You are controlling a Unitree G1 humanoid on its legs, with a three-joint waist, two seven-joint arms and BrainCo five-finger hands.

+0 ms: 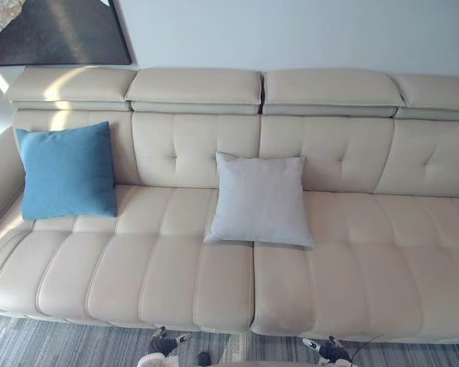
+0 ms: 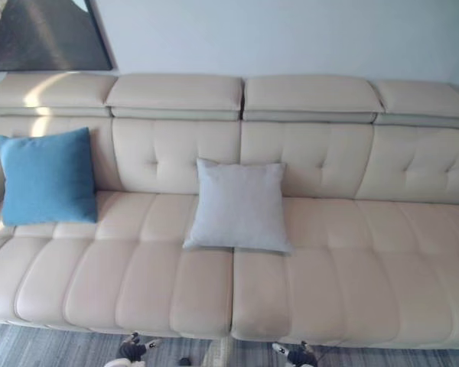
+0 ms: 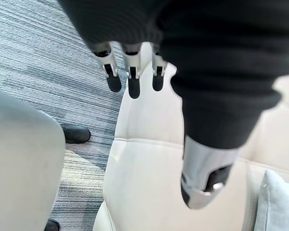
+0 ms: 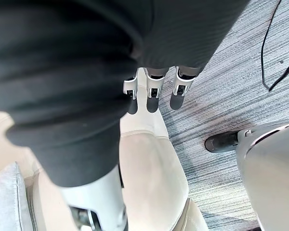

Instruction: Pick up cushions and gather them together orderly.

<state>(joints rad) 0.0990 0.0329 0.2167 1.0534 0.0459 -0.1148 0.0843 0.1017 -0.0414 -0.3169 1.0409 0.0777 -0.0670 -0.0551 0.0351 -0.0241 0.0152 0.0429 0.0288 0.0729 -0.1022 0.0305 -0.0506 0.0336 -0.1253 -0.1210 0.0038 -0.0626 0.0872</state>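
A blue cushion (image 1: 67, 170) leans upright against the backrest at the left end of the cream sofa (image 1: 367, 252). A pale grey cushion (image 1: 259, 199) leans against the backrest near the sofa's middle, its lower edge on the seat. The two cushions are well apart. My left hand (image 3: 130, 72) hangs over the sofa's front edge, fingers straight and holding nothing; a corner of the grey cushion (image 3: 279, 204) shows past it. My right hand (image 4: 154, 91) hangs the same way by the sofa's edge, fingers straight and holding nothing, with the grey cushion (image 4: 7, 202) beside it.
The sofa stands against a white wall, with a dark framed picture (image 1: 57, 30) at the upper left. A grey striped carpet (image 1: 76, 344) runs along the sofa's front. The right end of the seat holds nothing.
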